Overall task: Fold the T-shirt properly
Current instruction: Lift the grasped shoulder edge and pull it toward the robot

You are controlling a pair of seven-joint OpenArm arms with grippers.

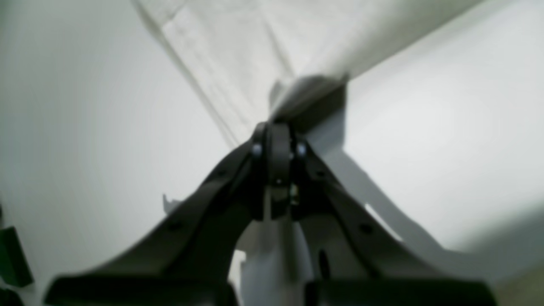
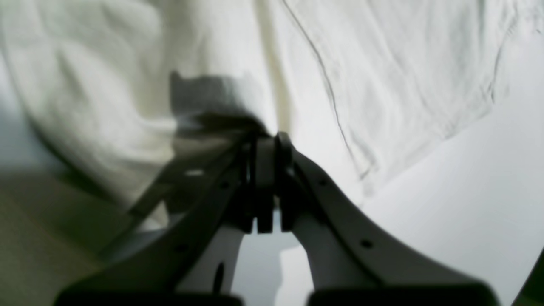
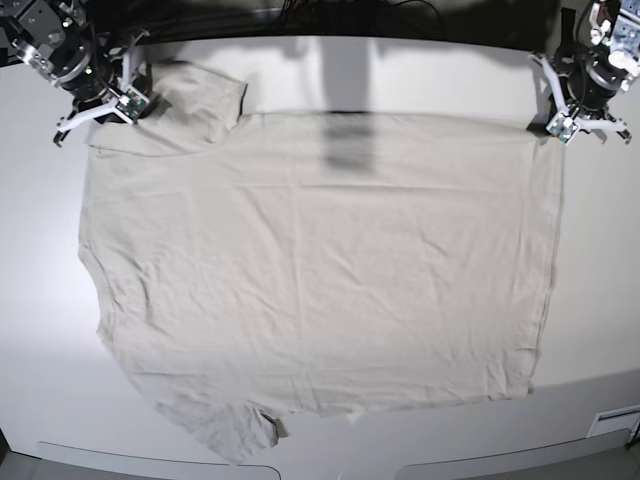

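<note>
A pale beige T-shirt (image 3: 320,270) lies spread flat across a white table (image 3: 600,280), filling most of the base view, its cloth softly creased. One short sleeve (image 3: 195,95) lies folded at the far left corner of that view, and another sleeve (image 3: 225,430) trails toward the near edge.

At the far corners, both arms have the garment pinched. The right end effector (image 2: 272,138) is clamped on a bunched fold of fabric beside the far-left sleeve, its jaws pressed together with cloth gathered between the tips. The left end effector (image 1: 278,127) is likewise closed on the shirt's far-right corner, where the straight hem (image 3: 556,240) meets the top edge; the wrist view shows that corner lifted slightly off the table, casting a dark shadow beneath it.

A soft vertical shadow (image 3: 348,140) crosses the shirt's upper middle. A small white label (image 3: 615,420) sits at the table's near right edge.
</note>
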